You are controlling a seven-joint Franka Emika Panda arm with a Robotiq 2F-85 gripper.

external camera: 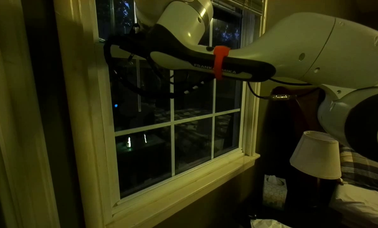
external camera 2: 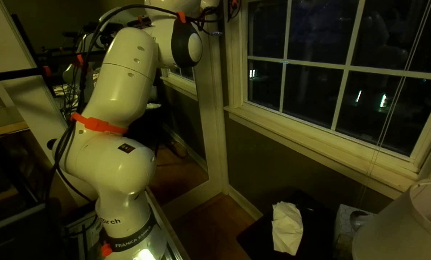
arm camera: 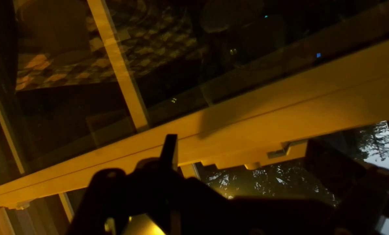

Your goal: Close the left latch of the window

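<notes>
The window has a cream frame with thin muntins and dark panes; it shows in both exterior views (external camera: 172,145) (external camera 2: 340,97). In the wrist view, apparently upside down, its sash rail (arm camera: 279,107) crosses diagonally. A painted latch (arm camera: 233,162) with a stepped outline sits along the rail's edge. A second, smaller-looking latch (arm camera: 18,205) is farther along the rail at the far left. My dark gripper (arm camera: 241,143) is open, with one finger on each side of the nearer latch. I cannot tell whether a finger touches it. The exterior views do not show the fingertips clearly.
The arm with loose cables spans the window's upper part in an exterior view. A sill (external camera: 189,190) juts out below. Blind cords (external camera 2: 399,83) hang before the glass. A lamp (external camera: 315,155), a tissue box (external camera: 274,191) and a mirror frame (external camera 2: 217,144) stand nearby.
</notes>
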